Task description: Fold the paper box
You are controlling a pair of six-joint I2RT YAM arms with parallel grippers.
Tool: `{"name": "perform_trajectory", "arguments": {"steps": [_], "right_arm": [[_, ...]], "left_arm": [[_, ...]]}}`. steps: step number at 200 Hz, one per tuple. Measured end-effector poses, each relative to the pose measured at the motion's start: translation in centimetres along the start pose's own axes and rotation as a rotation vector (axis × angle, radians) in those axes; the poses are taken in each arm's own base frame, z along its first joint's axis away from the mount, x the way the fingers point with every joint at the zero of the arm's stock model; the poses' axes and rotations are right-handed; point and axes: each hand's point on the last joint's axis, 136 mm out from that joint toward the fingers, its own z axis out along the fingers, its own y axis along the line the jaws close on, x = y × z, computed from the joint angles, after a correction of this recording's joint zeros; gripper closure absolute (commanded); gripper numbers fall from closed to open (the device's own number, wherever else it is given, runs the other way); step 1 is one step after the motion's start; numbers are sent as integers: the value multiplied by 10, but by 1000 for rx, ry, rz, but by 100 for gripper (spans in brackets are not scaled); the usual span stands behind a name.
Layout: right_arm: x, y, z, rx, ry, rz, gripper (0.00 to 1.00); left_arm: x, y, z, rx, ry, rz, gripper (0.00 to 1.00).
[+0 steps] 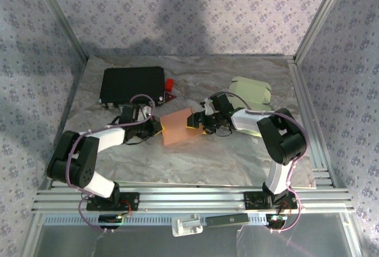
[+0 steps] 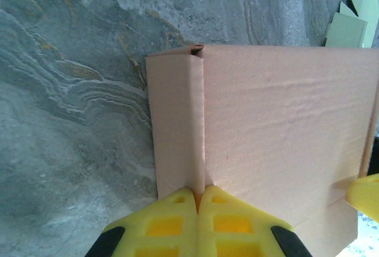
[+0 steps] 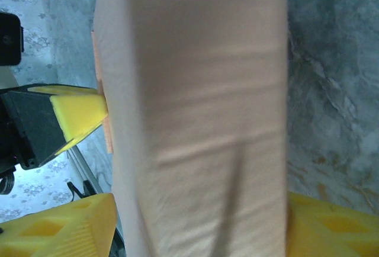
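The pink paper box (image 1: 177, 128) lies at the table's middle between both arms. My left gripper (image 1: 159, 128) is at its left edge. In the left wrist view it (image 2: 198, 193) is shut on a thin upright fold of the box (image 2: 278, 127), where a narrow side flap meets the broad panel. My right gripper (image 1: 198, 121) is at the box's right end. In the right wrist view its fingers (image 3: 201, 209) stand wide, one on each side of the box (image 3: 201, 121). The left gripper's yellow finger (image 3: 77, 112) shows beyond the box.
A black case (image 1: 131, 85) sits at the back left with a small red object (image 1: 169, 83) beside it. A pale green flat piece (image 1: 251, 89) lies at the back right. Metal frame posts and patterned walls enclose the marbled table (image 1: 195, 162).
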Motion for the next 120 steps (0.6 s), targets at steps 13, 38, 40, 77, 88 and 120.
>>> {"name": "perform_trajectory", "arguments": {"steps": [13,38,40,77,88,120], "right_arm": [[-2,1,4,-18,1,4,33],[-5,4,6,-43,-7,19,37],[-6,5,6,-44,-9,20,37],[-15,15,5,-87,-39,56,52],[-17,18,4,-103,-45,83,55],[-20,20,3,-137,-57,202,55]], "left_arm": [[-1,1,0,-1,-2,-2,100],[-1,1,0,-1,-1,-3,100],[-1,1,0,-1,-1,-2,100],[-2,1,-3,-3,-9,-1,72],[-2,2,-7,-10,-21,5,60],[4,-10,-34,-29,-82,84,31]]}}
